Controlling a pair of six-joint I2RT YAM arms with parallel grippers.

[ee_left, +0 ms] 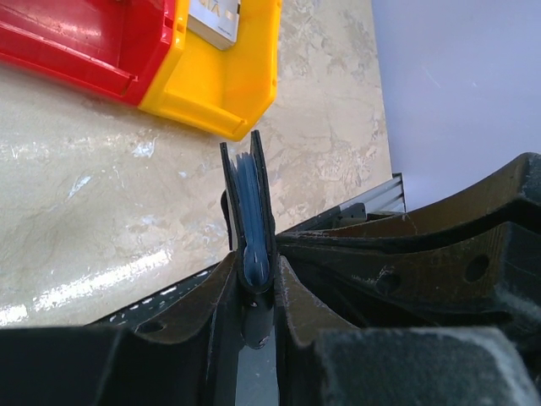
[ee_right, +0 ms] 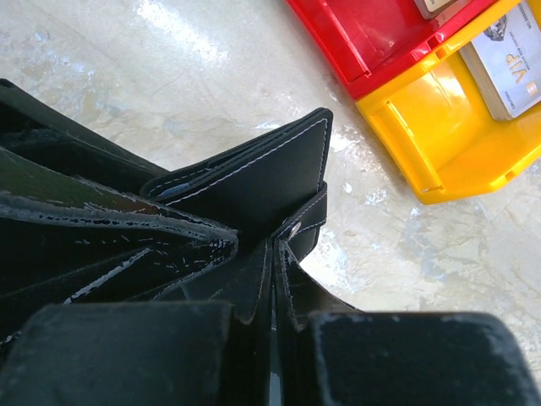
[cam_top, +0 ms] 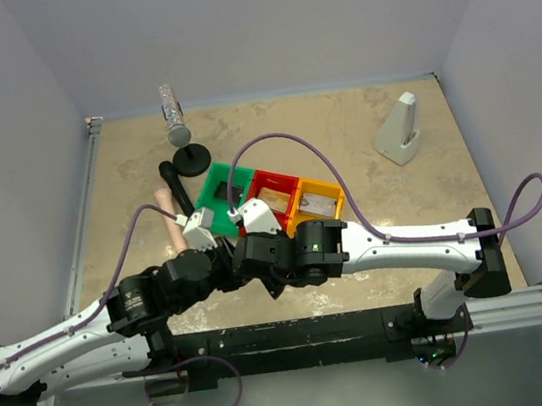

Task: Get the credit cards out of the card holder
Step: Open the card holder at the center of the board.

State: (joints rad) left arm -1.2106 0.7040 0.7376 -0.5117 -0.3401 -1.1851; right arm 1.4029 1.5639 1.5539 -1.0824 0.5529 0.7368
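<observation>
The black card holder point(ee_left: 248, 199) is seen edge-on in the left wrist view. Its grey-blue inner panels show between the black covers. My left gripper point(ee_left: 252, 262) is shut on its lower edge and holds it upright above the table. In the right wrist view the card holder point(ee_right: 270, 178) is a black stitched case with a snap strap point(ee_right: 308, 216) running down to my right gripper point(ee_right: 275, 245), whose fingers are shut on the strap's end. From above, the left gripper point(cam_top: 205, 234) and right gripper point(cam_top: 250, 228) meet just in front of the bins and hide the holder.
Green bin point(cam_top: 224, 194), red bin point(cam_top: 272, 198) and yellow bin point(cam_top: 313, 202) stand in a row just beyond the grippers. A VIP card point(ee_right: 507, 59) lies in the yellow bin. A black stand with a cylinder point(cam_top: 179, 125) is at the back left. A white object point(cam_top: 400, 129) is at the back right.
</observation>
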